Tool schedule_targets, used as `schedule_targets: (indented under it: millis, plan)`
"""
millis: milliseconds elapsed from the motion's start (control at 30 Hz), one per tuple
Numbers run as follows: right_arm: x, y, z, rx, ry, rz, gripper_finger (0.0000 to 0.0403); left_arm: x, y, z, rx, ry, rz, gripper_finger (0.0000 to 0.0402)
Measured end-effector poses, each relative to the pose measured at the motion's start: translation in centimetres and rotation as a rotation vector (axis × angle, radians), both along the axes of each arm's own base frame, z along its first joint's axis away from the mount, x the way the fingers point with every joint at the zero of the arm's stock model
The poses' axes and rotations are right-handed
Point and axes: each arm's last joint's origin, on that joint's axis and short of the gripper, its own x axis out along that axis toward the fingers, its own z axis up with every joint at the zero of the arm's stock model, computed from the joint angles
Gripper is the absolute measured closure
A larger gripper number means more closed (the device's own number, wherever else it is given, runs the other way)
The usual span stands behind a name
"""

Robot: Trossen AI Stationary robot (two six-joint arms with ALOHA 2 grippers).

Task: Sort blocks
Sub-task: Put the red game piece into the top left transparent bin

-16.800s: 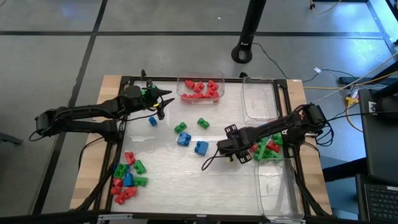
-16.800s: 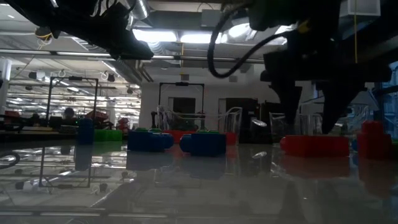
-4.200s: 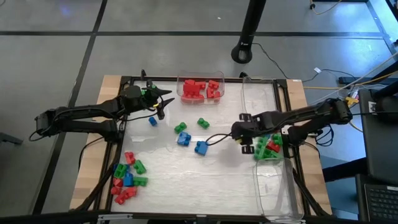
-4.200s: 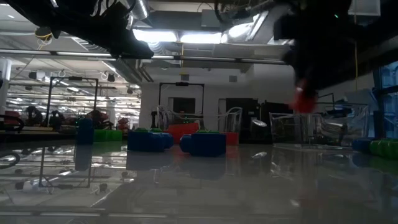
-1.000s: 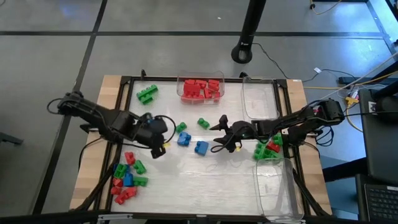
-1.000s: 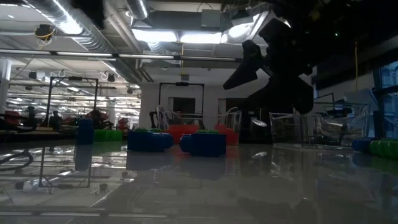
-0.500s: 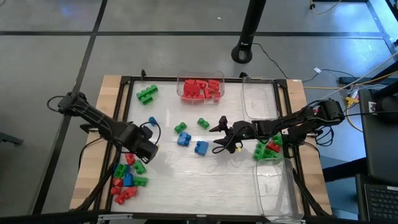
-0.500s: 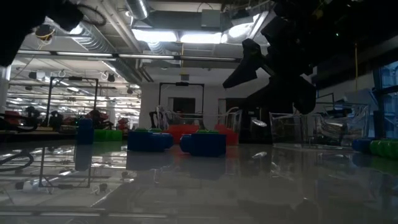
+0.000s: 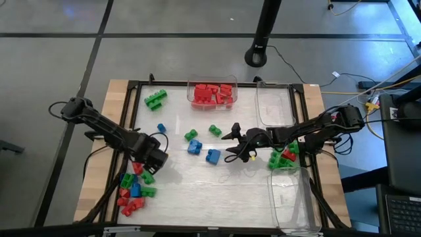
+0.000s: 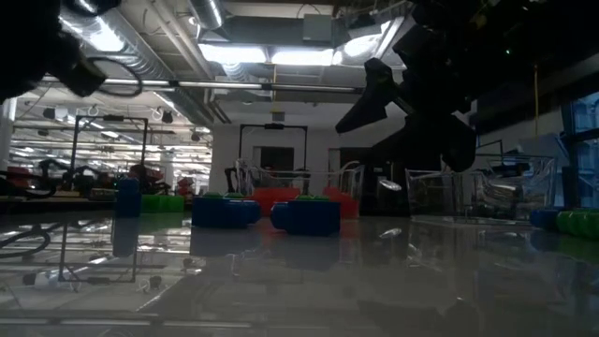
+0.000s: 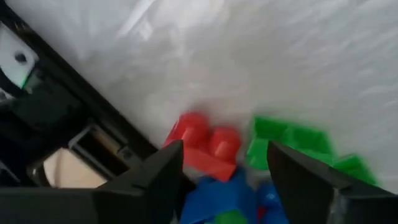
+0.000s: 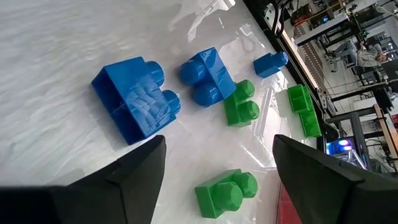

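Loose blocks lie flat on the white table: a mixed red, green and blue pile [image 9: 134, 187] near the left near corner, two blue blocks [image 9: 203, 151], green ones [image 9: 191, 135] and a green pair [image 9: 156, 99]. My left gripper [image 9: 146, 168] hangs open over the pile's far end; in its wrist view its fingers straddle a red block [image 11: 202, 140] beside a green block [image 11: 292, 146], touching nothing. My right gripper [image 9: 231, 143] is open above the table's middle, just right of the blue blocks [image 12: 137, 99].
A clear bin of red blocks [image 9: 212, 94] stands at the far edge, an empty bin [image 9: 275, 104] right of it. A bin with green and red blocks [image 9: 284, 157] and another clear bin [image 9: 293, 197] line the right side. Bare tabletop lies near the middle.
My left gripper has travelled from the table's middle left toward the near edge and the mixed pile, coming lower over its far end, still open. My right arm has moved left toward the table's middle and risen a little. The green pair now lies on the table near the far left corner.
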Motion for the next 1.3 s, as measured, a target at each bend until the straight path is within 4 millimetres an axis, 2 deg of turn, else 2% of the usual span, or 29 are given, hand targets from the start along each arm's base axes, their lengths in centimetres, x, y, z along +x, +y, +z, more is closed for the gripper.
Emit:
schedule_targets:
  millis: [167,567,867,1067,1300]
  plan:
    - [0.1,0.0,-0.3,0.0,0.008,0.0,0.0109,-0.6,0.1,-1.1,-0.006,0.044,-0.003,0.0158]
    - [0.3,0.0,-1.0,-0.001,0.025,0.0,0.0109,-1.4,-0.7,-2.7,-0.139,0.082,-0.072,0.0157]
    - [0.4,0.0,-0.9,0.002,0.018,-0.002,0.0109,-2.3,-0.5,-4.8,-0.211,0.116,-0.059,0.0157]
    - [0.4,0.0,-0.9,0.002,0.017,-0.002,0.0109,-2.3,-0.4,-5.9,-0.22,0.061,-0.09,0.0157]
    - [0.4,0.0,-0.8,0.001,0.009,-0.001,0.0109,-0.9,0.2,-6.1,-0.191,-0.076,-0.113,0.0157]
